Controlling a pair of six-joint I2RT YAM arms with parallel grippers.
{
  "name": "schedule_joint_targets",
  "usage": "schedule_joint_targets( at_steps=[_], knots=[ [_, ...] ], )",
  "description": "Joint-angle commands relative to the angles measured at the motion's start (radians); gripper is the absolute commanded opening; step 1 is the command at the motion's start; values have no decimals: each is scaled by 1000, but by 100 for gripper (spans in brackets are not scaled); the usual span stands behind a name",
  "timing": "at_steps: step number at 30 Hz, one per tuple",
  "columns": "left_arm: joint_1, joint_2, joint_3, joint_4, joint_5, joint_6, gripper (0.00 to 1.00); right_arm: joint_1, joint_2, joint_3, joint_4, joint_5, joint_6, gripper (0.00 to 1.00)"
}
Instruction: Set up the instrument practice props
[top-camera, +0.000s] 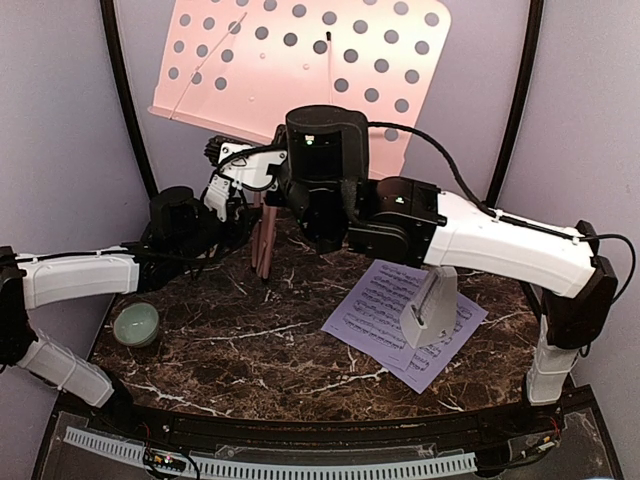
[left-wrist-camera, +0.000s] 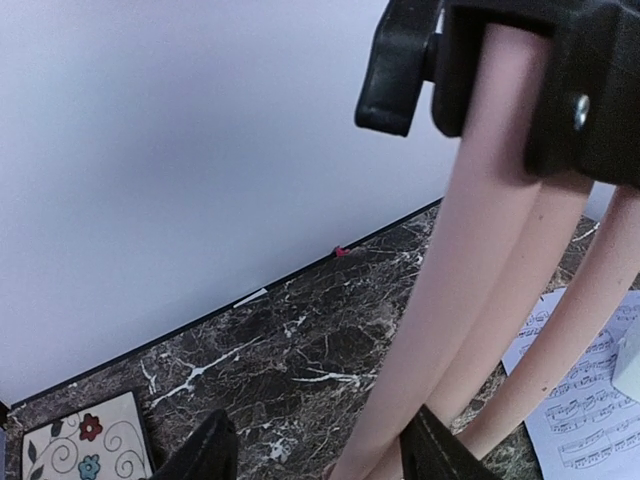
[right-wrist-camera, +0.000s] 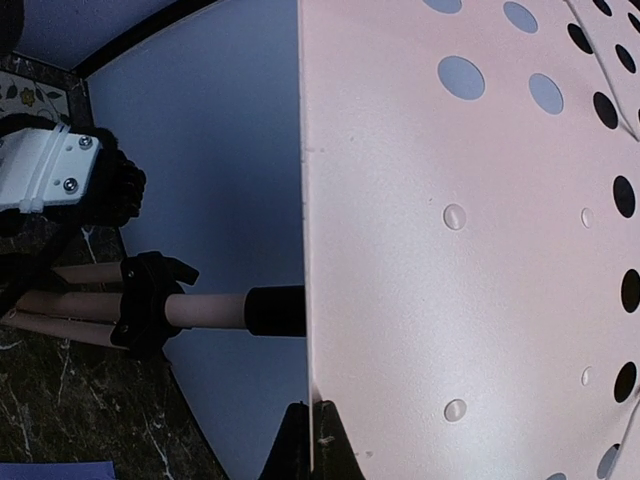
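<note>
The pink perforated music stand (top-camera: 300, 60) is tilted at the back of the table, its tripod legs (top-camera: 265, 240) folded together. My right gripper (right-wrist-camera: 312, 437) is shut on the thin edge of the stand's desk plate (right-wrist-camera: 450, 250); in the top view its fingers are hidden under the wrist. My left gripper (left-wrist-camera: 320, 448) is open around the pink legs (left-wrist-camera: 470, 260), which lie against its right finger (left-wrist-camera: 440, 455) and well apart from the left one. A sheet-music page (top-camera: 385, 310) lies at the right, and the white-grey metronome (top-camera: 430, 305) stands on it.
A pale green bowl (top-camera: 136, 323) sits near the table's left edge. A floral coaster (left-wrist-camera: 85, 445) lies by the back wall at the left. The marble table (top-camera: 250, 350) ends at a black rail along the front. Grey walls close in on both sides.
</note>
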Motion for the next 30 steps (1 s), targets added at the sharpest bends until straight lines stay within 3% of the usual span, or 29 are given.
schedule_joint_targets(
  at_steps=[1, 4, 9, 17, 25, 30],
  knots=[
    [4, 47, 39, 15, -155, -133, 56, 39, -91, 149, 349, -2, 50, 0],
    [-18, 80, 31, 69, -189, -172, 58, 45, -69, 182, 334, 8, 71, 0],
    [-21, 130, 43, 80, -148, -101, 59, 48, -63, 187, 297, 11, 91, 0],
    [-21, 124, -15, 81, -26, 105, 50, 49, -101, 175, 279, -24, 106, 0],
    [-47, 173, 13, 37, 41, 37, 47, 54, -84, 202, 253, -29, 99, 0],
    [-124, 199, 21, 6, 42, 202, 43, 58, -70, 217, 281, -17, 33, 0]
  ],
)
